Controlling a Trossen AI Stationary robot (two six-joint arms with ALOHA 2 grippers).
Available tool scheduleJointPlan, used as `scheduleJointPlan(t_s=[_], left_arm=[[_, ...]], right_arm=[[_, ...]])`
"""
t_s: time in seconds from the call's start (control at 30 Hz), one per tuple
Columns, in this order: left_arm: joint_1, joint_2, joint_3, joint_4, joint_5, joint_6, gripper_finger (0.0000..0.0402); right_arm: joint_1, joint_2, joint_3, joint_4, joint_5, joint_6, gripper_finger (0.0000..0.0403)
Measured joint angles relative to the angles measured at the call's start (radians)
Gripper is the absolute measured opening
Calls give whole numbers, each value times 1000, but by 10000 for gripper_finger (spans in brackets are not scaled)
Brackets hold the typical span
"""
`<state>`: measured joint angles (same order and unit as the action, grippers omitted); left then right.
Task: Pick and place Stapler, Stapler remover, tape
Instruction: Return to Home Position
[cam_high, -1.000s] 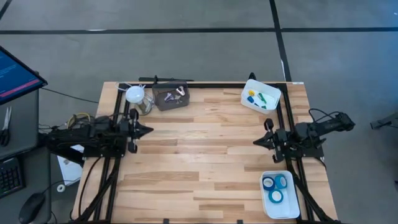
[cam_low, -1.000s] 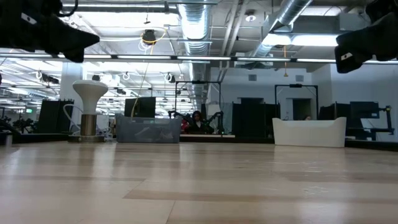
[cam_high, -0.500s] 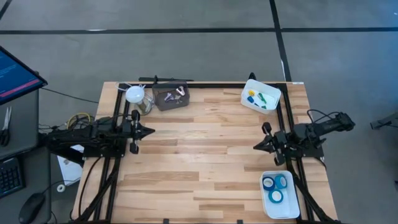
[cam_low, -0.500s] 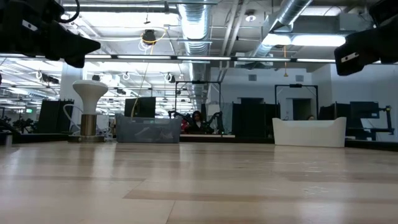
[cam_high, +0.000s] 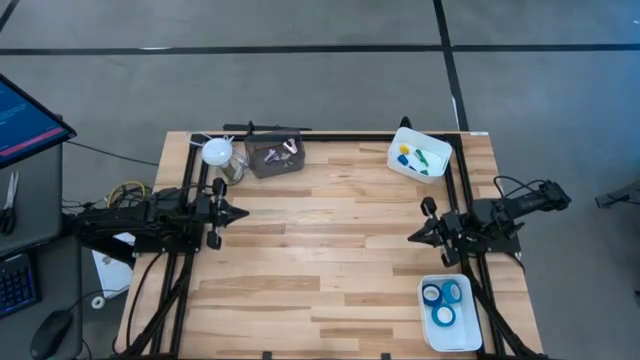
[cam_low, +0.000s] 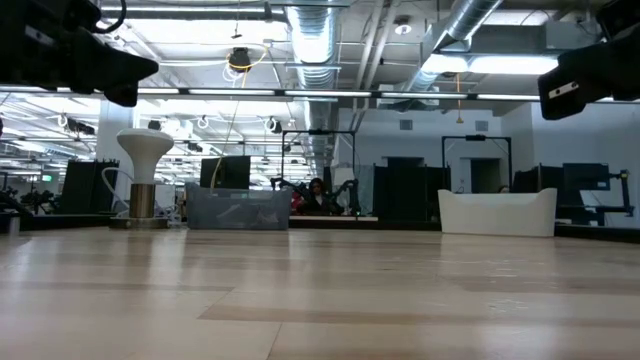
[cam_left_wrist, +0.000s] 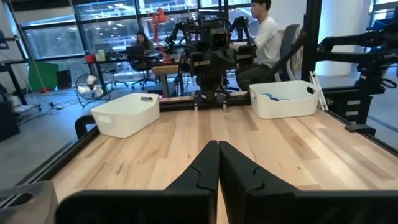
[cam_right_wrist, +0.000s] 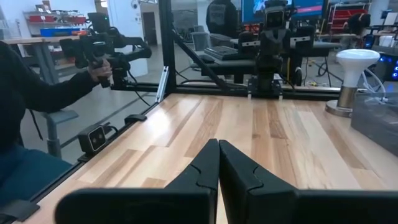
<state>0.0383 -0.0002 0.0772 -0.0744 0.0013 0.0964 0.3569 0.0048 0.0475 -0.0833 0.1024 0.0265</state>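
Three blue tape rolls (cam_high: 443, 303) lie in a white bin (cam_high: 470, 335) at the table's near right corner; the left wrist view shows the same bin (cam_left_wrist: 283, 99). My left gripper (cam_high: 243, 211) is shut and hovers over the table's left side, pointing right. My right gripper (cam_high: 410, 235) is also shut and hovers over the right side, just beyond the tape bin, pointing left. In both wrist views the fingertips meet, left (cam_left_wrist: 218, 144) and right (cam_right_wrist: 218, 143). A grey bin (cam_high: 273, 158) at the far edge holds small items too small to name.
A second white bin (cam_high: 420, 153) at the far right corner holds small blue, yellow and green items. A white mushroom-shaped object (cam_high: 218, 152) stands beside the grey bin. Bare wood (cam_high: 330, 240) lies between the arms. A person (cam_right_wrist: 25, 93) holding a device is beyond the table's near side.
My right gripper has shifted slightly toward the table's near edge and a little lower. Both grippers stay shut and nothing on the table has moved.
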Motion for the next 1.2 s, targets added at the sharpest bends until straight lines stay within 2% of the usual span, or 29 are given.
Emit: scheduleJointPlan(t_s=[0.27, 1.2], left_arm=[[0, 1, -74, 91, 7, -21, 1], [2, 8, -72, 113, 26, -26, 3]], right_arm=[[0, 0, 0, 0, 2, 9, 0], [1, 0, 0, -3, 3, -7, 0]])
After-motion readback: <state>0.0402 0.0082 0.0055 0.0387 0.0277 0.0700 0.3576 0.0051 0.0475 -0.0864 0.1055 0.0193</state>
